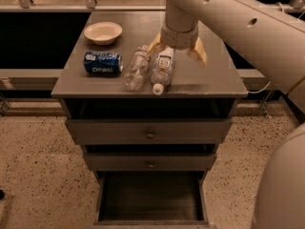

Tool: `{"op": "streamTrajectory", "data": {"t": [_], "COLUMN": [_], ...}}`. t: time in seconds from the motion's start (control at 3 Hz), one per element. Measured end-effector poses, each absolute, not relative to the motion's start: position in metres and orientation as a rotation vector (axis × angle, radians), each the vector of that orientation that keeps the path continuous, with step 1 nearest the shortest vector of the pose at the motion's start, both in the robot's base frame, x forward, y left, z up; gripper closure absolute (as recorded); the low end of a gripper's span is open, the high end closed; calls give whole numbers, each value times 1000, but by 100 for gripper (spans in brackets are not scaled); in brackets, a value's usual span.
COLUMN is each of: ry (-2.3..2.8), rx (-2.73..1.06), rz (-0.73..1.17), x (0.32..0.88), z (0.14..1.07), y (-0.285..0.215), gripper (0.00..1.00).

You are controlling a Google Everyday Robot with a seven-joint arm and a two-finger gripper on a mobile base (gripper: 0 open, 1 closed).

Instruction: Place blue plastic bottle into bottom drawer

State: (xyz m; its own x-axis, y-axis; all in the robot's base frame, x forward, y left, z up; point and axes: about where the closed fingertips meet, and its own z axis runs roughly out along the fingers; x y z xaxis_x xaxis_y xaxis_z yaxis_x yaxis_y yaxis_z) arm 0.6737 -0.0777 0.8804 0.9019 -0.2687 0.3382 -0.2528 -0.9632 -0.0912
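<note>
Low over bottle (162, 68), gripper (177, 48); Pepsi can (103, 63)

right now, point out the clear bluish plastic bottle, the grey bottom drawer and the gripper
clear bluish plastic bottle (162, 69): camera view, on its white label
bottom drawer (151, 197): camera view, its dark floor
gripper (177, 54): camera view, midway between open fingers, above bottle's base

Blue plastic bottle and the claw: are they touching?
Cannot tell. Camera view: the open claw covers one end of the blue plastic bottle, hiding any contact.
</note>
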Motion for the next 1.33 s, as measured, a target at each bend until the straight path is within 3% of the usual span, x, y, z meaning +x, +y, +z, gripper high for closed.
{"op": "streamTrajectory", "data": {"t": [0.33,0.67,1.0,1.33], "ry": [465,513,524,526], "rx": [-3026,-3042,-3063,-3067], "rz": [-560,-552,-510,-449], "x": [685,693,695,693], "z": [871,860,845,836], "y": [-82,-92,-97,-97], "gripper": [9,28,28,35]}}
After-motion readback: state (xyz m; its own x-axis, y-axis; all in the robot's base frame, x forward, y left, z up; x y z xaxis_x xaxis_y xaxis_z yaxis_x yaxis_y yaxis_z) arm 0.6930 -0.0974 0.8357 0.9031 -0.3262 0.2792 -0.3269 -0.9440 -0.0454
